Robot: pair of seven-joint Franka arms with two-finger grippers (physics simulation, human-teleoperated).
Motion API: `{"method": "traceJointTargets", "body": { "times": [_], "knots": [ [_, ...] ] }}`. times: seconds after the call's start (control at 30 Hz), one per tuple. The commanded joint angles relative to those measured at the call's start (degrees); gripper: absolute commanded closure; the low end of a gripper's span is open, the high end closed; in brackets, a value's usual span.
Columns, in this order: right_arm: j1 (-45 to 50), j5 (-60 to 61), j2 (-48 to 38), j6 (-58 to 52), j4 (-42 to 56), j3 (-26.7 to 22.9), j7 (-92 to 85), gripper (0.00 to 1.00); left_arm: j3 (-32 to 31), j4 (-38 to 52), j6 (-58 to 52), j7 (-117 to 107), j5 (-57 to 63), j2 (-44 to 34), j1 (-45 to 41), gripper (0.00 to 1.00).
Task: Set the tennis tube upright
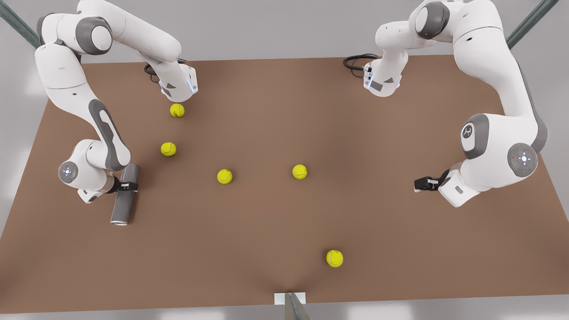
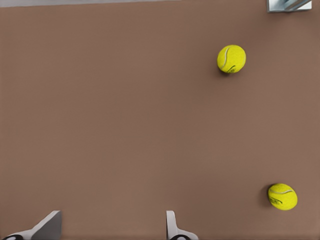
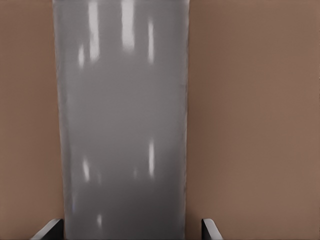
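- Brown worktop (image 1: 266, 231) under a pale grey background, with five yellow tennis balls (image 1: 224, 176) scattered across it and an arm at each side.
- Lying flat near the front view's left edge is the tennis tube (image 1: 123, 200) — its long axis runs roughly from 12 to 6 o'clock in that view, leaning slightly toward 1 and 7, with the lighter rim at the 6 o'clock end.
- Right pincer (image 1: 127, 186) sits directly over the tube, a little above its middle along the length. In the right wrist view the grey tube wall (image 3: 122, 125) runs between the two fingertips (image 3: 50, 230), one on either flank. The fingers are spread around the tube; whether they already press on it I cannot tell.
- Left pincer (image 1: 422, 183) hovers at the front view's right, well apart from the tube — spread, holding nothing, bare worktop and two balls beneath it; this arm waits.
- Judgement: the right arm is plainly the nearer one. Its fingers straddle the tube across its width, so closing and then swinging the rim end would be what stands it up.
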Motion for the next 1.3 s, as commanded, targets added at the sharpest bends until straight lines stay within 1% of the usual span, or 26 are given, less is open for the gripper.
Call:
{"method": "traceJointTargets", "body": {
  "times": [0.0,0.03,0.07,0.3,0.4,0.53,0.7,0.77,0.87,0.9,1.0,1.03,1.1,1.27],
  "knots": [
    [-0.05,-0.03,0.00,0.00,-0.01,0.00,0.00,0.04,0.00,0.00,0.00,0.03,0.00,0.00,0.00,0.01],
    [-0.05,-0.12,0.00,0.00,-0.01,-0.08,-0.18,0.19,0.00,0.09,0.09,0.03,0.00,0.00,0.00,0.01],
    [-0.14,-0.12,0.00,0.00,-0.01,-0.08,-0.44,0.26,0.00,0.00,0.09,-0.06,0.00,0.00,0.00,0.01],
    [-0.14,-0.12,-0.09,0.09,-0.45,-0.08,-0.44,0.26,0.00,0.09,0.09,-0.06,0.00,0.44,0.00,0.01],
    [-0.14,-0.12,-0.09,0.09,-0.45,0.00,-0.44,0.28,0.00,0.53,0.18,-0.06,0.18,0.18,0.00,0.01],
    [-0.14,-0.12,-0.18,0.09,-0.45,0.00,-0.44,0.29,0.00,0.26,0.18,0.03,0.09,0.26,0.08,0.01],
    [-0.14,-0.12,-2.37,-0.70,-0.98,0.00,-0.62,0.29,0.35,1.14,4.57,1.00,1.85,1.05,0.61,0.01],
    [0.03,-0.12,-3.87,-1.93,-1.07,0.18,-0.79,0.29,0.26,1.06,4.04,0.03,1.59,1.14,-0.09,0.01],
    [0.04,-0.12,-6.15,-3.69,-0.89,2.46,-0.79,0.28,-1.15,0.44,1.58,0.03,1.15,1.23,-0.09,0.01],
    [0.91,-0.12,-6.85,-3.69,-0.80,2.55,-0.79,0.28,-1.15,0.35,1.58,-0.06,1.15,1.23,0.08,0.01],
    [1.26,0.06,-7.74,-4.92,0.16,6.33,-0.44,0.27,-1.06,0.62,2.46,-1.81,-1.58,3.60,1.05,0.01],
    [1.96,0.06,-7.74,-5.27,0.87,7.56,-0.18,0.27,-1.06,0.62,2.46,-1.38,-2.10,4.04,1.40,0.01],
    [6.45,0.14,-7.82,-6.68,2.62,7.65,-0.26,0.27,-1.06,0.62,2.55,-0.85,-3.34,4.92,1.58,0.01],
    [20.77,0.14,-7.30,-11.16,8.34,7.56,-0.70,0.27,-1.06,0.97,2.46,-1.28,-3.51,4.83,2.19,0.01]
  ]
}}
